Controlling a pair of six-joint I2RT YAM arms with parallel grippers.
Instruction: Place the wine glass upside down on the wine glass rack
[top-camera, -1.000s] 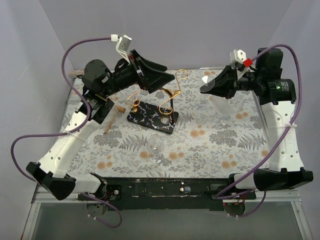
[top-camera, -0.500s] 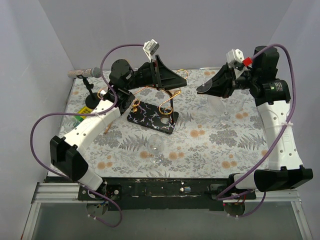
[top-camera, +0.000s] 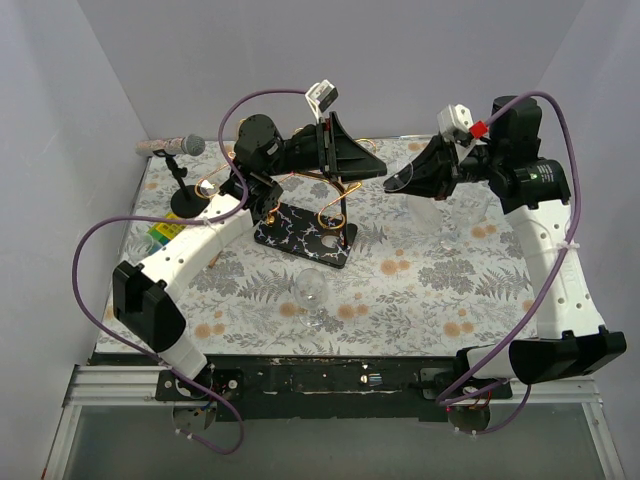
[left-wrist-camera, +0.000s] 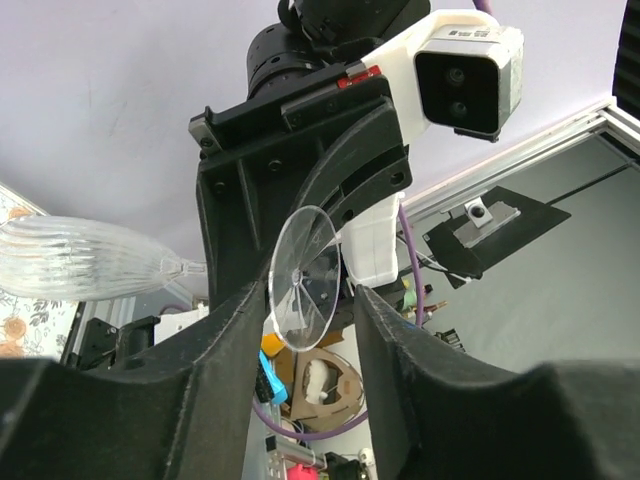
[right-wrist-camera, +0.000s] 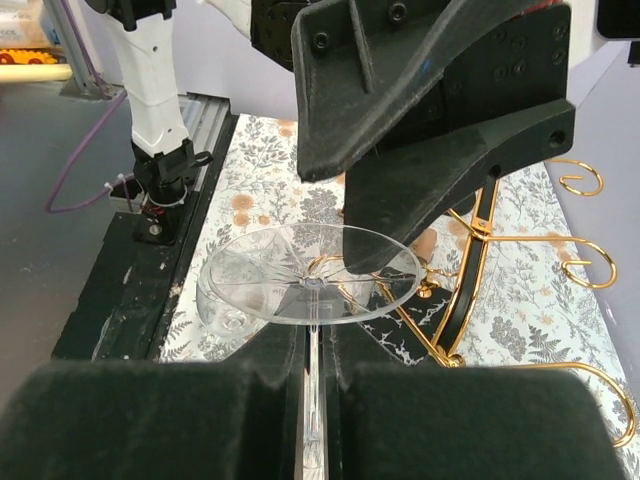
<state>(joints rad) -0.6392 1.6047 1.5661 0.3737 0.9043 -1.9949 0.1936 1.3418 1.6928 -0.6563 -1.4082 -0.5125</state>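
Note:
My right gripper (top-camera: 418, 177) (right-wrist-camera: 315, 338) is shut on the stem of the clear wine glass (right-wrist-camera: 310, 275), held in the air upside down and tilted. Its round foot (top-camera: 400, 178) points up and to the left. The ribbed bowl (left-wrist-camera: 80, 260) shows in the left wrist view. My left gripper (top-camera: 378, 168) (left-wrist-camera: 310, 295) reaches over the wine glass rack (top-camera: 305, 232), a gold wire stand on a black veined base (right-wrist-camera: 500, 240). Its jaws stand apart on either side of the foot (left-wrist-camera: 305, 278), close to its rim.
A second clear glass (top-camera: 312, 292) stands on the floral cloth in front of the rack. A microphone (top-camera: 170, 147) on a black stand (top-camera: 188, 203) is at the back left, with a yellow-green item (top-camera: 160, 232) beside it.
The left arm has swung right, over the rack to the glass's foot, and its jaws have narrowed. The right arm has brought the glass a little to the left.

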